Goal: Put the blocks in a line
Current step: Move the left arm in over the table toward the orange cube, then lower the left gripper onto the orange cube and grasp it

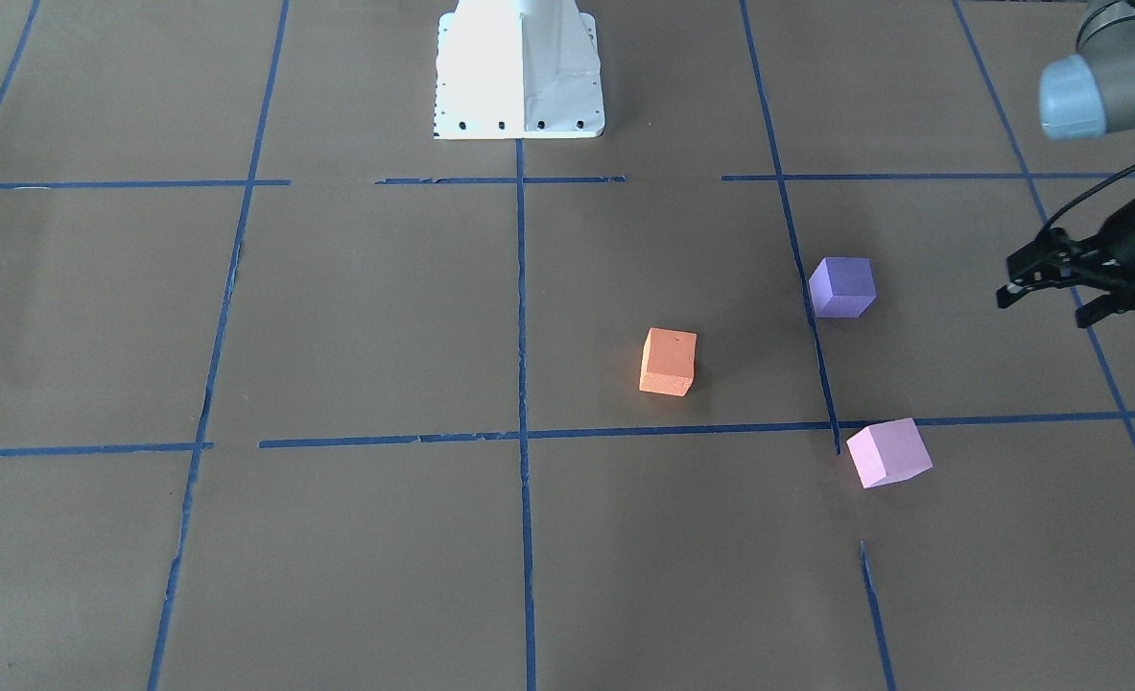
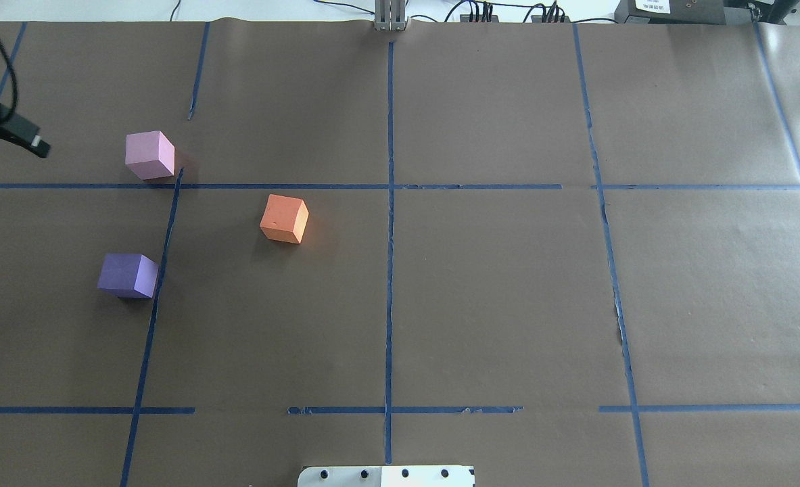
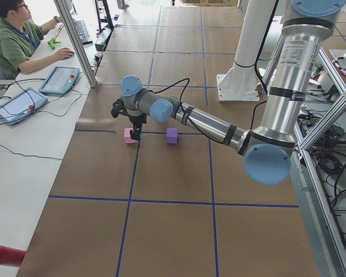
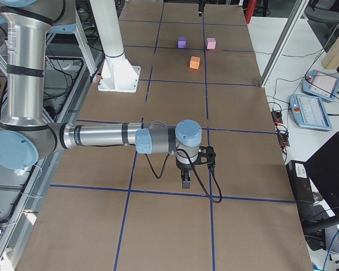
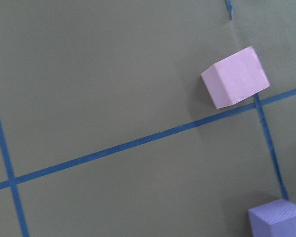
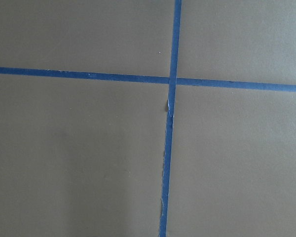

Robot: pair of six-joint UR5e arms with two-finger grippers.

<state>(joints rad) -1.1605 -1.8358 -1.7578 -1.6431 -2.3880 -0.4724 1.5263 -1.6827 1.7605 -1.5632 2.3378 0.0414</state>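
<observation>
Your left gripper hangs with its jaws spread, grasping nothing. The pink block sits nearest those jaws, not touching them. The purple block and orange block lie farther off. Your right gripper is well apart from all three, and its jaws' state cannot be told.

Overhead cam: above the table, looking forward-down. Front cam: opposite the base, facing it. Side cams: off either side of the base, far back. Wrist cams: close, pointing down. Overhead, front and left wrist share the pink block.
</observation>
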